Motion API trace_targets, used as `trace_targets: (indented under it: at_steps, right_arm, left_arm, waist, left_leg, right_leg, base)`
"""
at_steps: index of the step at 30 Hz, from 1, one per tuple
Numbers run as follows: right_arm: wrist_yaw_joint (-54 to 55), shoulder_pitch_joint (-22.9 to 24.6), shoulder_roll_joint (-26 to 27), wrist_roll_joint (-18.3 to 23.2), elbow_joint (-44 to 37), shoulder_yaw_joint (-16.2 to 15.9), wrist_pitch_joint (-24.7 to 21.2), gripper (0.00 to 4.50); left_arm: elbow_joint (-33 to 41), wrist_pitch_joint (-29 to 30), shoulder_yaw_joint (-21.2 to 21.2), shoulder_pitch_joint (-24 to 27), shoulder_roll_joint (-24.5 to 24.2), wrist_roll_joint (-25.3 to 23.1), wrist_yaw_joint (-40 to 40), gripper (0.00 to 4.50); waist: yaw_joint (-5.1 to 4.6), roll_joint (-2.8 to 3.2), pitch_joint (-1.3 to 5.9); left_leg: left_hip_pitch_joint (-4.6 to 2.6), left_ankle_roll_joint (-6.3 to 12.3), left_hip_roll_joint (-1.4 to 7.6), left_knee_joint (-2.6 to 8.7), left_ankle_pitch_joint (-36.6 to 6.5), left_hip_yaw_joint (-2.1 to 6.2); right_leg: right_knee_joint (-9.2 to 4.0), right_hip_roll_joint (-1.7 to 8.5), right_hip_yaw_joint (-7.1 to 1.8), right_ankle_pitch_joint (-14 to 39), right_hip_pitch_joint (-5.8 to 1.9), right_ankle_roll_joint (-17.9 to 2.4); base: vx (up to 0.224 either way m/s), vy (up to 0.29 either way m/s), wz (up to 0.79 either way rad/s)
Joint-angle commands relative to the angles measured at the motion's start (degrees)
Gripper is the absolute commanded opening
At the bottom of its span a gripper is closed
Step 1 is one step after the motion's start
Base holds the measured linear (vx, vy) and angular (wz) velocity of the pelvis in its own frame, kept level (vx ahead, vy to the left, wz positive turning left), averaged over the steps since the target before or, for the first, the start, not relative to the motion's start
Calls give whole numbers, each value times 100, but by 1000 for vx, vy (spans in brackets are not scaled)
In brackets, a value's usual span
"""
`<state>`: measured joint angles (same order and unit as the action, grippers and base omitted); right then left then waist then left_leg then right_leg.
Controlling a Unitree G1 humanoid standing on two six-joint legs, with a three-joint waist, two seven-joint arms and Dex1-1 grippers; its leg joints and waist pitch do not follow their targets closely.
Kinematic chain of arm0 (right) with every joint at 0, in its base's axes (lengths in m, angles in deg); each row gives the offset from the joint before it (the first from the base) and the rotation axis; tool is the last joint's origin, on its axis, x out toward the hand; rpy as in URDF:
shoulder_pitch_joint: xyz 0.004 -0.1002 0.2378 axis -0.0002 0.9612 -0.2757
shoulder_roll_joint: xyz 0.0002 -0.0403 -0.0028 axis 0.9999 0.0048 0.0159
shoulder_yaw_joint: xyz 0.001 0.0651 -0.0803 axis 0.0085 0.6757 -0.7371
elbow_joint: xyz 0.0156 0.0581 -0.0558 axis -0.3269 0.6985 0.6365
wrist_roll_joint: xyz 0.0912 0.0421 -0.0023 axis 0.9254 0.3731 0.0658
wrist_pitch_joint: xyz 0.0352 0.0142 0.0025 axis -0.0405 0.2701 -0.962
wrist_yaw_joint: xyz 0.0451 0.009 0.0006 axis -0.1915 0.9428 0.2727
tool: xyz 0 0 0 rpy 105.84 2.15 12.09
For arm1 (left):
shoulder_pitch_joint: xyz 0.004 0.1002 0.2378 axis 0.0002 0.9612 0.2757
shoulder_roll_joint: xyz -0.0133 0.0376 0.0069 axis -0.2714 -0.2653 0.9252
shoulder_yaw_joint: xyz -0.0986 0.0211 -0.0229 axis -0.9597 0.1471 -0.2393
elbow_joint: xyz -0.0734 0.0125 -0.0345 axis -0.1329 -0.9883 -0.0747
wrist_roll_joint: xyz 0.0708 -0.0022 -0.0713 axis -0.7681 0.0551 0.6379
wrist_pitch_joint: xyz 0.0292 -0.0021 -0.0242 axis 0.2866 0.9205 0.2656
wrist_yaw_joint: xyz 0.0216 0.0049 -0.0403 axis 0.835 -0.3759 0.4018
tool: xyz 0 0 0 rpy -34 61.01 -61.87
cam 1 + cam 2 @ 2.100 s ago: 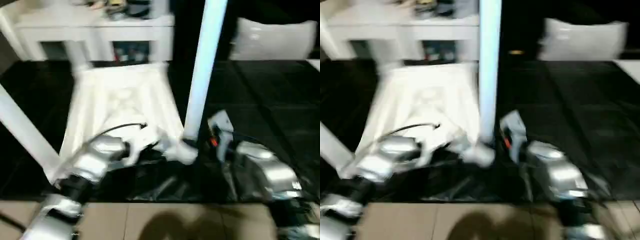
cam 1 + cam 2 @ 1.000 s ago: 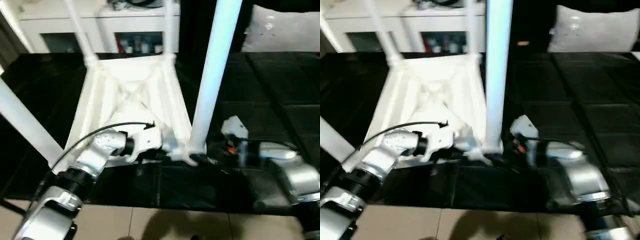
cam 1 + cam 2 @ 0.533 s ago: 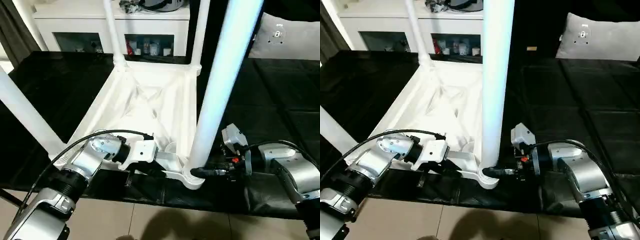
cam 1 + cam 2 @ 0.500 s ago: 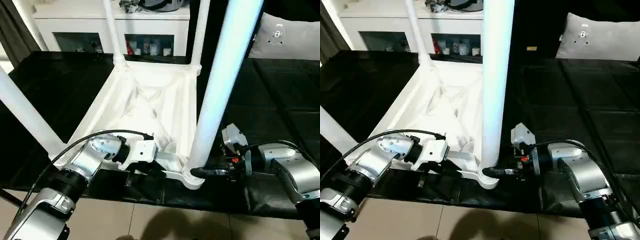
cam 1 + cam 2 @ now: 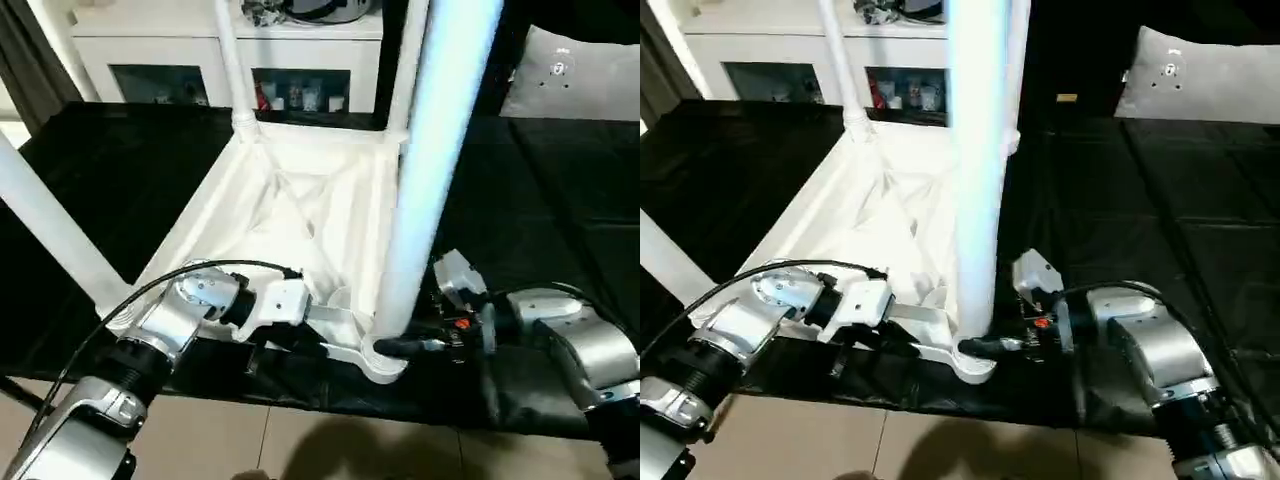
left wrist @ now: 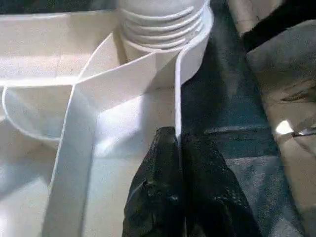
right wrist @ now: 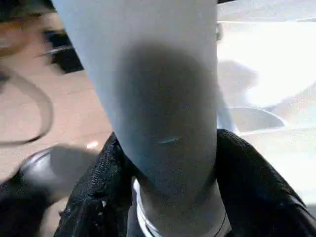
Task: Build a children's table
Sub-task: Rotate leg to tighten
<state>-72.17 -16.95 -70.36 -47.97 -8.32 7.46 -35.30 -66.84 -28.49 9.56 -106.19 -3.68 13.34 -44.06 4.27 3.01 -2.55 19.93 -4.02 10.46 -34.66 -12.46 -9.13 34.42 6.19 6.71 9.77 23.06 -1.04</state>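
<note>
The children's table lies upside down on a black mat, its ribbed underside facing up. White legs stand in its corners: two far ones, one at the left, and the near-right leg in its round socket. My left gripper is shut on the thin rim wall of the top, close to that socket. My right gripper reaches in from the right at the base of the near-right leg. Its black fingers press the leg from both sides.
A white shelf unit stands behind the table. A grey cushion lies at the back right. The black mat spreads out to the right of the table. Tan floor begins just in front of the near rim.
My right gripper's fingers have closed in around the base of the near-right leg, whose top now stands a little further left. My left gripper has kept its hold on the rim.
</note>
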Motion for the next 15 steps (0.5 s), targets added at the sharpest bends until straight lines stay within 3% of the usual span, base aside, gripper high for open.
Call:
trace_targets:
  at_steps: [1,5,6,8,10,11,13,15]
  right_arm:
    - [967,-93,399,-165,-30,29,-236,205]
    - [2423,-273,1096,-748,212,82,-353,201]
    - [2423,-273,1096,-748,212,82,-353,200]
    - [3087,-397,1513,-822,361,141,-720,200]
    - [3378,-456,1714,-852,451,187,-828,200]
    - [3898,-602,2086,-899,704,313,-780,200]
    - [4001,-670,2206,-909,783,351,-680,267]
    - [4012,-695,2265,-913,789,373,-608,270]
  left_arm:
    - [223,414,84,53,281,29,313,0]
    - [565,1265,-109,20,611,82,976,0]
    - [565,1265,-109,20,611,82,976,0]
    - [601,1641,-219,-57,885,-35,1543,0]
    - [595,1776,-264,-95,1008,-114,1813,0]
    - [560,1952,-320,-183,1255,-305,2334,0]
    - [564,2080,-326,-243,1372,-373,2536,0]
    - [583,2155,-320,-277,1414,-383,2619,0]
  waist:
    - [-50,-72,319]
    - [-288,-57,297]
    - [-288,-57,297]
    - [-430,-49,310]
    - [-467,-51,319]
    - [-498,-38,326]
    - [-505,-72,337]
    - [-491,-57,355]
  left_leg:
    - [71,147,197,451,-960,26]
    - [99,6,166,471,-1289,75]
    - [99,6,166,471,-1289,75]
    - [102,61,152,453,-1309,84]
    - [103,109,141,439,-1273,79]
    - [99,120,146,436,-1214,74]
    - [115,177,145,429,-1117,75]
    - [105,250,158,420,-984,66]
  right_leg:
    - [-499,271,-295,2276,-369,-777]
    - [-577,256,-243,2842,-356,-535]
    - [-577,256,-243,2842,-356,-535]
    - [-594,241,-245,2704,-338,-585]
    - [-600,236,-244,2615,-340,-636]
    - [-587,238,-255,2500,-332,-687]
    - [-578,235,-259,2336,-354,-730]
    - [-538,234,-280,2006,-351,-841]
  base:
    - [0,0,0]
    - [0,0,0]
    - [0,0,0]
    - [0,0,0]
    - [0,0,0]
    - [0,0,0]
    - [0,0,0]
    - [0,0,0]
